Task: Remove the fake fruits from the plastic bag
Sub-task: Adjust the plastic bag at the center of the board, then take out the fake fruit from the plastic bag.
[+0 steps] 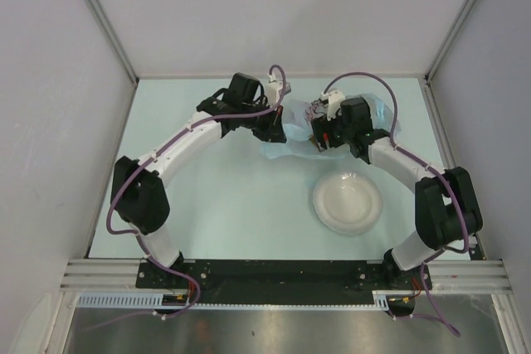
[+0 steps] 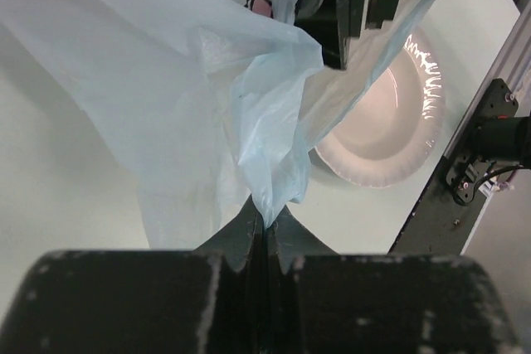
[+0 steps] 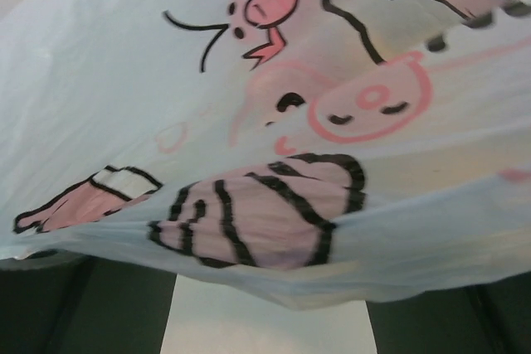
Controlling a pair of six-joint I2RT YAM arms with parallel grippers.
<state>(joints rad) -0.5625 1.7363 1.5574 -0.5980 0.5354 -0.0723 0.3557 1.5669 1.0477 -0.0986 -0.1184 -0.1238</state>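
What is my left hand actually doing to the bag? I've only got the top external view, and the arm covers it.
Observer: On the left wrist view, the left hand is shut on a fold of the plastic bag.
Operator: And the right hand?
Observer: The right hand has its fingers wide apart, with bag film stretched across just beyond them.
Operator: Any fruit showing?
Observer: None. The right wrist view shows only the bag's pink cartoon print.
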